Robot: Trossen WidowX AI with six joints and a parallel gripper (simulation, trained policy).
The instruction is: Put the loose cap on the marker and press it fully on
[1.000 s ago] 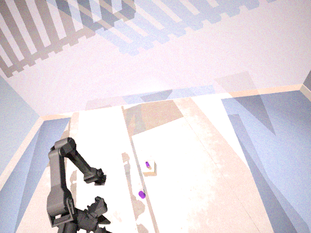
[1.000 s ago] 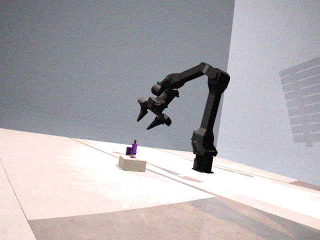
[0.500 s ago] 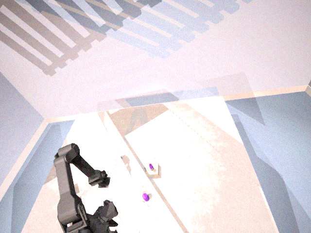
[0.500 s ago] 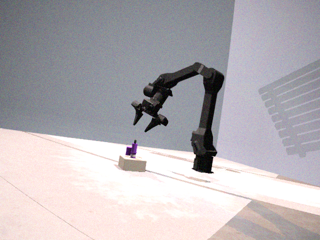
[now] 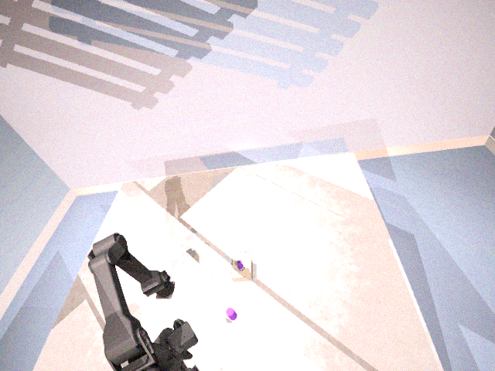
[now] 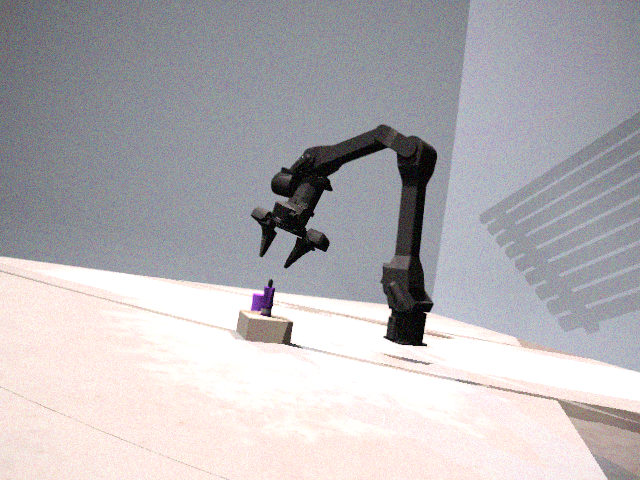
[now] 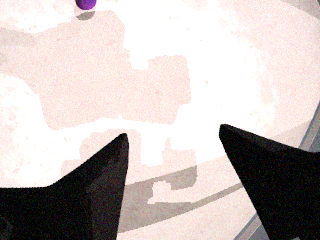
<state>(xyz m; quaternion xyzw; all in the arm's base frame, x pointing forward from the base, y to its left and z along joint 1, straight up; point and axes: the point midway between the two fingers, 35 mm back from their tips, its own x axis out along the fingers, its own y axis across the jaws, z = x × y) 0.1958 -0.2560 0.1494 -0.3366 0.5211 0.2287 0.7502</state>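
While arm arches above table [image 5: 279, 319] [image 6: 217, 392] [image 7: 150, 90] — gripper [image 6: 272, 261] [image 7: 174, 134] open, fingers angled down.

The top view looks steeply down from high over the table [image 5: 279, 223], far enough back to take in the arm [image 5: 114, 295] [image 6: 410, 217], block [image 5: 243, 278] [image 6: 263, 328] and wall. The exterior view looks nearly level across the tabletop from the block's side, the arm's base beyond. The wrist view looks past the fingers at the table, closest of all. All three share the cap [image 5: 231, 314] [image 6: 256, 301] [image 7: 86, 4].
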